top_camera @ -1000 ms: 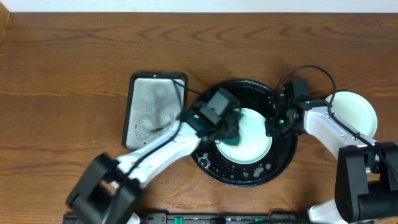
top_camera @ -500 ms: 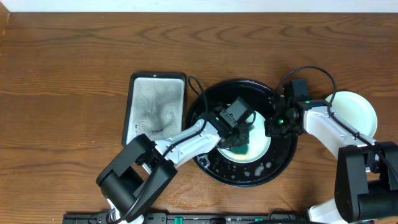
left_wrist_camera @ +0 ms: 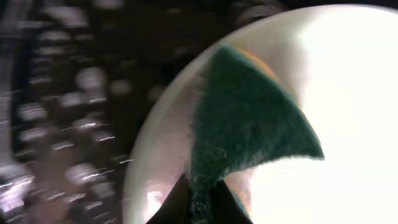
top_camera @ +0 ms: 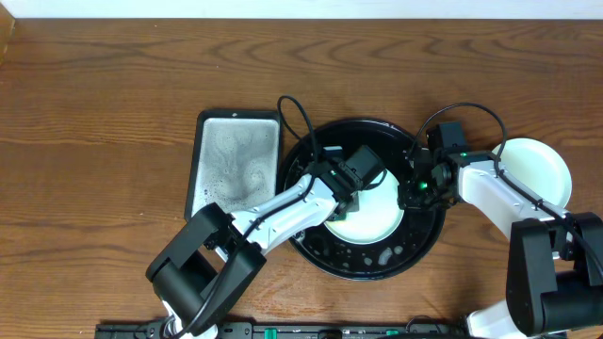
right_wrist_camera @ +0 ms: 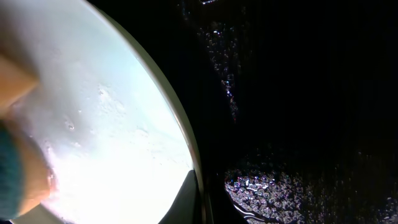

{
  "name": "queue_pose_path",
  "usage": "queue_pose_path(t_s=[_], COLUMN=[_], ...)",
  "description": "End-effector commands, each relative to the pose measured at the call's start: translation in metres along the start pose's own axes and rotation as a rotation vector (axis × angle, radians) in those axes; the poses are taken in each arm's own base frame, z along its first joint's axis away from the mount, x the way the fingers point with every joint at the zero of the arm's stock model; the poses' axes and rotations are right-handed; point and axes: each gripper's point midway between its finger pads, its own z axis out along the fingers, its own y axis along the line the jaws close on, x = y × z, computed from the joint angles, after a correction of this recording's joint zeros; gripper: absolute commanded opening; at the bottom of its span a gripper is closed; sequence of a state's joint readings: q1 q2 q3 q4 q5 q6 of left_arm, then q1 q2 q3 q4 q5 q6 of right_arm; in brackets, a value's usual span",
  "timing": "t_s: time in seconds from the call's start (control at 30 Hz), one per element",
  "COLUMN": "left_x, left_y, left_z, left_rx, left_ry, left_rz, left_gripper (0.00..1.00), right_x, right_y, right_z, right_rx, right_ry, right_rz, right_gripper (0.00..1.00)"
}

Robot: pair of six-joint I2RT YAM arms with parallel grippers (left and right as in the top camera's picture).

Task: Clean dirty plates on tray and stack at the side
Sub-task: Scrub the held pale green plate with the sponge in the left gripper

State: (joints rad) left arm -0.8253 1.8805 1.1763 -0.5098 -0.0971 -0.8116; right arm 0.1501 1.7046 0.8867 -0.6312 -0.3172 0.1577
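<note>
Overhead, wet black tray (top_camera: 419,240), wooden table (top_camera: 94,94)

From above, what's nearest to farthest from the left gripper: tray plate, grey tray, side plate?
1. Tray plate, right under the left gripper.
2. Grey tray, off to its left.
3. Side plate, far over on the right.

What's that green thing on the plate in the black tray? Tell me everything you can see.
It looks like a scouring sponge: a rough dark green pad with orange foam showing at its far edge. The left gripper is shut on one corner, and the pad lies against the pale plate, near its rim, in the black tray.
</note>
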Motion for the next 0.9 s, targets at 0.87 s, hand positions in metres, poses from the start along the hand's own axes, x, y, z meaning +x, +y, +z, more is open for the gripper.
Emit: queue_pose_path(t_s=[0.87], left_x=[0.013], left_y=[0.062], left_z=[0.03], left_rx=[-0.223], left_ry=[0.057], left_rz=[-0.045], left_gripper=[0.07], right_x=[-0.001], right_y=[-0.017], right_z=[0.003], right_rx=[0.082], right_ry=[0.0], right_rz=[0.023], right_gripper=[0.01])
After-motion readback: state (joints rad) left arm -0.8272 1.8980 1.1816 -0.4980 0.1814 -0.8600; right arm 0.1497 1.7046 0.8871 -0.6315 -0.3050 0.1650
